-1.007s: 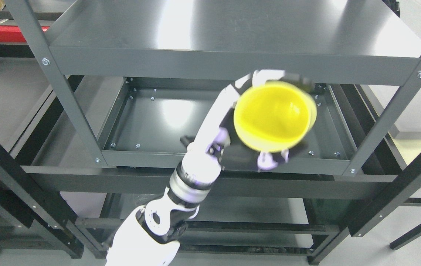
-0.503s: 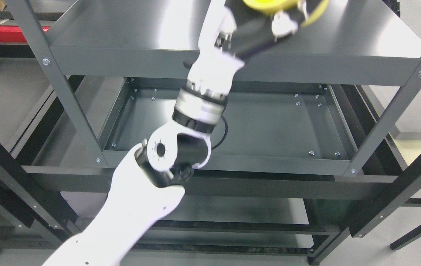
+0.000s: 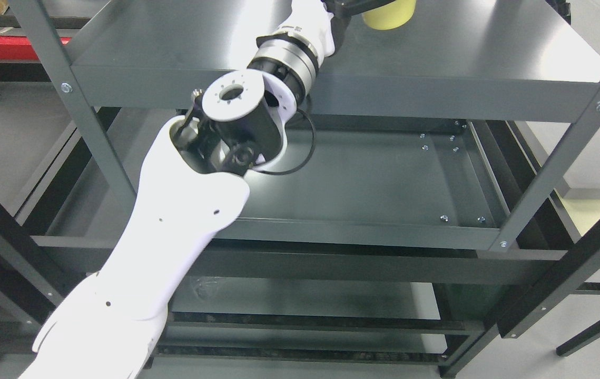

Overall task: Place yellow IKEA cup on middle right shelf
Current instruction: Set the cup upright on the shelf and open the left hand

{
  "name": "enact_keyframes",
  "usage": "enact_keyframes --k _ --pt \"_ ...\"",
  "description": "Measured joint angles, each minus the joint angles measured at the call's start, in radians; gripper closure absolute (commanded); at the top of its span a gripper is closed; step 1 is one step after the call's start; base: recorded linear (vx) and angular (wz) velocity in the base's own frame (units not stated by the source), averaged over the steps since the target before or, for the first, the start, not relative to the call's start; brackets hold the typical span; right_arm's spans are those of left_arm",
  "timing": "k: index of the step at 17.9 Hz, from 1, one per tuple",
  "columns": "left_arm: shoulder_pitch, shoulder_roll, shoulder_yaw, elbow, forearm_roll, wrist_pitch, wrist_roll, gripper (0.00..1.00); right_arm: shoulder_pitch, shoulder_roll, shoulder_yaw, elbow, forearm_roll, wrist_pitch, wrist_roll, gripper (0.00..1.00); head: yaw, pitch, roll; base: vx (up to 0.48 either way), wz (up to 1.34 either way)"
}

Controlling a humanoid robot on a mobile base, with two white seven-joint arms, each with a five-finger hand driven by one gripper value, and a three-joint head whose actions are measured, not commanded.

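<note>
The yellow cup (image 3: pixel 389 15) shows only as its lower part at the top edge of the head view, upright on or just above the top shelf (image 3: pixel 436 52) of the dark grey metal rack. My left arm rises from the lower left, with its wrist over the top shelf's front edge. My left hand (image 3: pixel 350 5) is mostly cut off by the top edge, right beside the cup on its left. Whether it holds the cup is hidden. The shelf below (image 3: pixel 384 179) lies under the arm. The right arm is out of view.
The rack's upright posts stand at the left (image 3: pixel 68 100) and right (image 3: pixel 568 152). A lower shelf (image 3: pixel 305 297) shows beneath. A black cable loop (image 3: pixel 307 152) hangs from my forearm. Another dark rack frame (image 3: pixel 584 263) stands at the right.
My left arm has swung upward, carrying the cup from in front of the lower shelf to over the top shelf. The hand has passed mostly out of the top of the picture.
</note>
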Motion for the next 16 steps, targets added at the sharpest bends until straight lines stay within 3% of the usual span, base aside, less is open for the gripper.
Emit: enact_keyframes --k 2,4,7,9,16 --pt "-0.023 0.0 0.021 0.038 0.006 0.05 0.002 0.71 0.0 0.0 0.0 0.0 0.0 0.0 0.0 0.01 0.0 0.0 0.0 0.0 0.0" --pt "-0.039 0.0 0.038 0.065 0.006 0.103 0.002 0.48 0.0 0.0 0.0 0.0 0.0 0.0 0.0 0.01 0.0 0.0 0.0 0.0 0.0" --pt "-0.053 -0.001 0.057 0.094 0.005 0.183 0.002 0.27 0.0 0.0 0.0 0.0 0.0 0.0 0.0 0.01 0.0 0.0 0.0 0.0 0.0" --pt "-0.058 -0.001 0.066 0.106 0.005 0.211 -0.005 0.02 0.0 0.0 0.0 0.0 0.0 0.0 0.0 0.0 0.0 0.0 0.0 0.0 0.0" --pt "-0.067 -0.001 0.113 0.092 0.004 0.193 -0.063 0.01 0.0 0.0 0.0 0.0 0.0 0.0 0.0 0.01 0.0 0.0 0.0 0.0 0.0"
